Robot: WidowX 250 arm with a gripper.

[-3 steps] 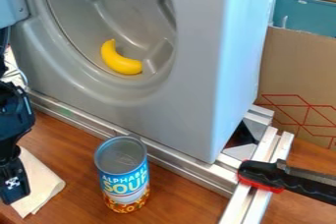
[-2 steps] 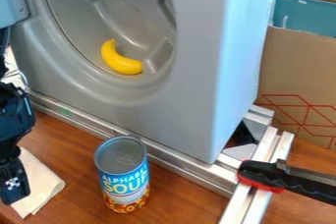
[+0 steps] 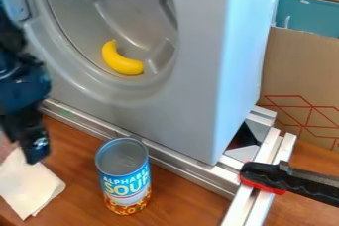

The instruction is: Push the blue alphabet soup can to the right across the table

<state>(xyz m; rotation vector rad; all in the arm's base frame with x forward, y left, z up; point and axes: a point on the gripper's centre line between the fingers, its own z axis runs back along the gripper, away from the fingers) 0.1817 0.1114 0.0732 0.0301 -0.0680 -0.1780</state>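
At the left edge of the camera view hangs the black gripper (image 3: 33, 143), over the wooden table and just above a pale cloth (image 3: 29, 183). A soup can (image 3: 124, 176) with a blue, white and orange label stands upright to its right, a short distance away and not touching it. Inside the round opening of a grey washer-like appliance (image 3: 195, 96) lies a yellow banana (image 3: 120, 61), up and to the right of the gripper. The part of the gripper beyond the left edge is hidden.
A metal rail (image 3: 179, 163) runs along the appliance's base, behind the can. At the lower right, a black and red clamp (image 3: 288, 180) sits on the metal frame. A cardboard panel (image 3: 301, 76) stands at the right, with a teal bin (image 3: 311, 14) behind it.
The gripper has moved toward the appliance and to the right, uncovering more of the cloth. The can, banana and appliance have stayed where they were.
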